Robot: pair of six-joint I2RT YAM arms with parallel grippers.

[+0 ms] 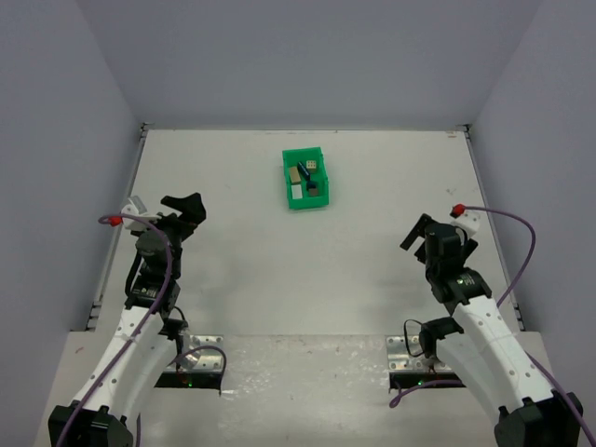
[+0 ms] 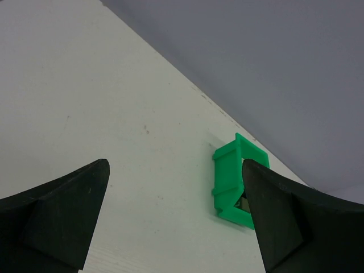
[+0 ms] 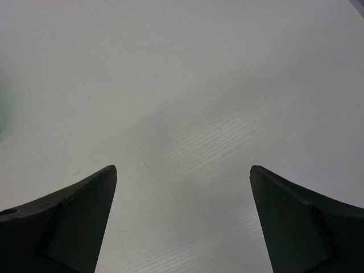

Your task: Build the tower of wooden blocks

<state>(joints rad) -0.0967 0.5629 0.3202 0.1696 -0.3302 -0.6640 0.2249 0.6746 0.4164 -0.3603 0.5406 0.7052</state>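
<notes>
No stacked wood block tower shows in any view. Several small blocks (image 1: 308, 167), tan, white and dark blue, lie loose inside a green bin (image 1: 288, 177) at the far middle of the table. My left gripper (image 1: 189, 207) is open and empty, well to the left of the bin and nearer than it. In the left wrist view (image 2: 175, 165) its jaws stand wide apart, and the bin (image 2: 227, 176) lies ahead, partly hidden behind the right finger (image 2: 284, 222). My right gripper (image 1: 417, 233) is open and empty over bare table at the right; the right wrist view (image 3: 183, 168) shows nothing between the jaws.
Grey walls close the table at the back and both sides. The white table (image 1: 307, 270) ends in a near edge where two metal base plates (image 1: 197, 361) (image 1: 410, 358) hold the arms. Purple cables (image 1: 521, 242) loop from each wrist.
</notes>
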